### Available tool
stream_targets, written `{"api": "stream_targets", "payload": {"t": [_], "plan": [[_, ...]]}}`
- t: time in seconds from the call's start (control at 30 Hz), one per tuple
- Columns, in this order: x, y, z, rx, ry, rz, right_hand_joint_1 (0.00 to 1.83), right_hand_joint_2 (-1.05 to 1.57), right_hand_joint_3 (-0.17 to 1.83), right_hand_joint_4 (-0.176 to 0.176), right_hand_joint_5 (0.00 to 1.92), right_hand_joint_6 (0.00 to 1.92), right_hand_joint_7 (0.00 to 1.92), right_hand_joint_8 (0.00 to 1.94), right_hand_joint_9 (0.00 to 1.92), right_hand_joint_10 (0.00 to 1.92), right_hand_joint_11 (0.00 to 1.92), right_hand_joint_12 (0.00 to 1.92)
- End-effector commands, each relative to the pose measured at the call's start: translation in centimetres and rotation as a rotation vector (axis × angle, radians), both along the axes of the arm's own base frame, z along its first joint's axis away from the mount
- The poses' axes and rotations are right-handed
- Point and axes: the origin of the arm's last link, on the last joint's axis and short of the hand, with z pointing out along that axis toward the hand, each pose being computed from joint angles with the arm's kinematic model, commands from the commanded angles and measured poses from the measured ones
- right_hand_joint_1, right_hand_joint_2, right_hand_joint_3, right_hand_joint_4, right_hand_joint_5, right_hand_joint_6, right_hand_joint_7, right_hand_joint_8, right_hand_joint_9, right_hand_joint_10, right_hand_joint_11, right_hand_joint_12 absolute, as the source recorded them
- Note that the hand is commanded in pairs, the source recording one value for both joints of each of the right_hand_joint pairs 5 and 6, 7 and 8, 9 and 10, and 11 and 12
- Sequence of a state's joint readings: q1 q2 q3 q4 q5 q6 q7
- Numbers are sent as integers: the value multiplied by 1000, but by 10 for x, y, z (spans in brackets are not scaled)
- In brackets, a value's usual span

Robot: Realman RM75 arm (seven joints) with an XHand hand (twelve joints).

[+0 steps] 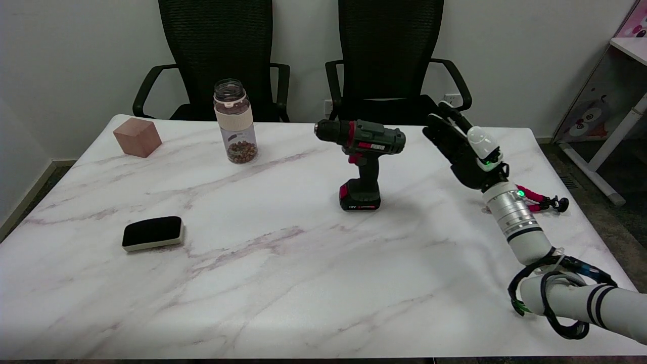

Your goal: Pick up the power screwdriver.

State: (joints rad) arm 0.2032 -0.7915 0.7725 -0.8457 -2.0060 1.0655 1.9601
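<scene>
Power screwdriver [365,161] stands upright on its battery base near the middle of the marble surface [283,263], toward the far edge, with its chuck pointing to the picture's left and its dark grip rising straight from the red-trimmed battery pack. Nothing touches it.

My right hand [462,149] hangs in the air off to the tool's motor end, near it but apart, at about the height of the body. My fingers [438,132] are spread wide and hold nothing, reaching toward the back of the housing.

The risk I see is in the stance of the tool. It balances on a small foot with a heavy top, so if my fingers meet the rear of the housing before they wrap the grip, I judge it will tip over toward the chuck side or skid away from me. Coming in high would do the same: a push on the body, not a hold on the handle. I would want to drop lower and close around the grip between body and battery. A loose wrap there could also let the tool swing nose-down once lifted.

Behind my wrist lies a small red-and-black tripod [543,198] on the surface; my forearm could brush it if I sweep low. Further off sit a jar of brown pieces [235,121], a wooden cube [137,137] and a black eraser block [152,233], all well apart from my path.
</scene>
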Motion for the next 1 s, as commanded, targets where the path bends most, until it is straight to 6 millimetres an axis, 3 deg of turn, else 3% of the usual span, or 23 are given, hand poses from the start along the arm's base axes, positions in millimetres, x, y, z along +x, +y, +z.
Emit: {"api": "stream_targets", "payload": {"t": [0.03, 1.0], "plan": [[-15, -25, -36, 80, 17, -54, 908, -57, 864, 152, 453, 453, 453, 453, 271, 271, 298, 298], [-33, -51, -66, 177, 145, -158, 910, -99, 905, 176, 447, 447, 447, 447, 280, 280, 323, 323]]}}
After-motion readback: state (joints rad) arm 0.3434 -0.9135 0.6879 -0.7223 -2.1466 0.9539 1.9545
